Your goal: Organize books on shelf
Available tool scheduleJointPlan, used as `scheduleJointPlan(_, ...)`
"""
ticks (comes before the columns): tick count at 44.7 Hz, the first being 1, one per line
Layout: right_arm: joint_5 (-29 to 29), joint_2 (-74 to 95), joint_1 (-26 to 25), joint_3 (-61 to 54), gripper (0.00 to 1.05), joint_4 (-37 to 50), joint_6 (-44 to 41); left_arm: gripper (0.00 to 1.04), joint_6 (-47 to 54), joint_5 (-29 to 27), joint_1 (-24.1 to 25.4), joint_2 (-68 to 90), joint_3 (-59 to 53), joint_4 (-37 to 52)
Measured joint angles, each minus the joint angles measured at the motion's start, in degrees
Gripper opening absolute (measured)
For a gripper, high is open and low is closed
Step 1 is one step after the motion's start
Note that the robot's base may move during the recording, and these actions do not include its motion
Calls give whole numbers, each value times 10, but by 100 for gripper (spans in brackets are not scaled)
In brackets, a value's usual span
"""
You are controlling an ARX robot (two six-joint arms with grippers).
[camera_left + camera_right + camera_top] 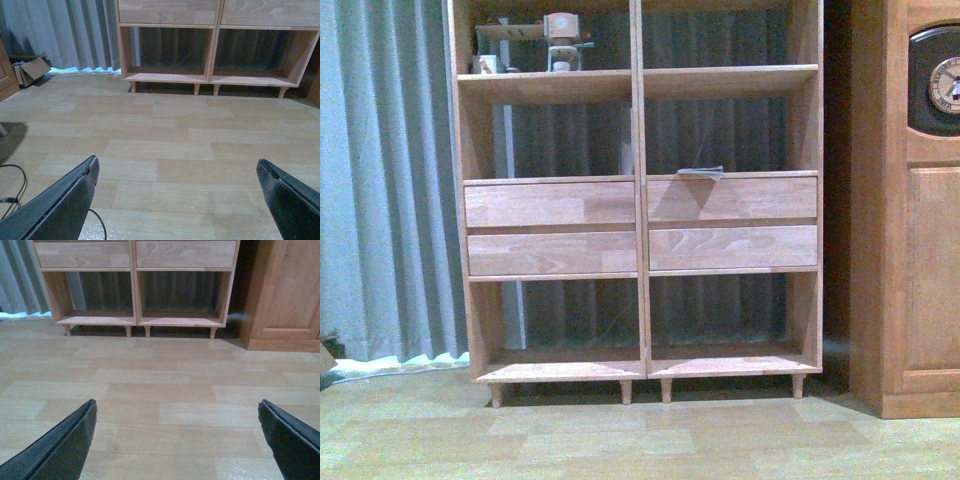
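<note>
Nearby, a darker wooden cabinet (905, 250) with a round dial (947, 85) stands just to the right of the shelf (640, 130). A grey curtain (380, 180) hangs behind the shelf and to its left. In the left wrist view a cardboard box (31, 70) sits by the curtain's foot, and a black cable (15, 185) trails on the wood-pattern floor (640, 440).

The shelf's four drawer fronts (550, 203) are shut, so their contents are hidden. The upper left compartment holds a small wooden object (563, 40) and a cup (488, 64). One thin grey-edged book (701, 172) lies flat on the plank above the right-hand drawers, slightly overhanging the edge.

The left end effector (176, 162) and the right end effector (176, 402) both have their fingers spread wide over bare floor, holding nothing, well apart from the shelf.
</note>
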Motion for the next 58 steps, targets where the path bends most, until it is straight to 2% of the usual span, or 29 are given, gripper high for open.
scheduleJointPlan(58,0,0,0,0,98,0,0,97,0,0,0,0,0,0)
